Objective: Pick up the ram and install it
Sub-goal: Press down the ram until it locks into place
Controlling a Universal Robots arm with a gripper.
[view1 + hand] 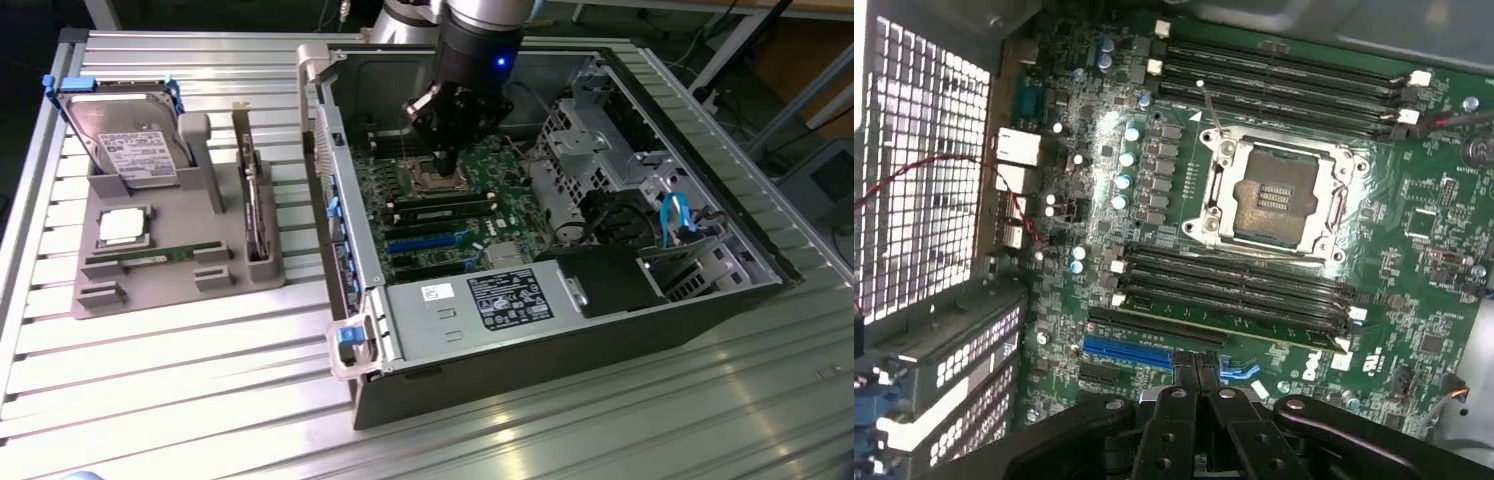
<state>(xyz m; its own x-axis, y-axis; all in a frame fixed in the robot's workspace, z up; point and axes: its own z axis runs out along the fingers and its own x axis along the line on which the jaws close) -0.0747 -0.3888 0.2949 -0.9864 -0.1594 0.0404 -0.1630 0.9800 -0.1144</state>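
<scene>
Exterior view: the black pincer (443, 160), fingers pressed together and empty, hangs above the green motherboard (461, 225); a thin green ram stick (154, 257) lies on the grey tray (107, 298).

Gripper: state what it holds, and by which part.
Nothing is held. The gripper is shut with nothing between its fingertips, above the motherboard. A ram stick lies on the grey tray.

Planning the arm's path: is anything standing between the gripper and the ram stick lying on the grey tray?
Yes. The gripper is down inside the open computer case, over the motherboard, while the ram lies on the tray outside. The case's side wall rises between them.
</scene>
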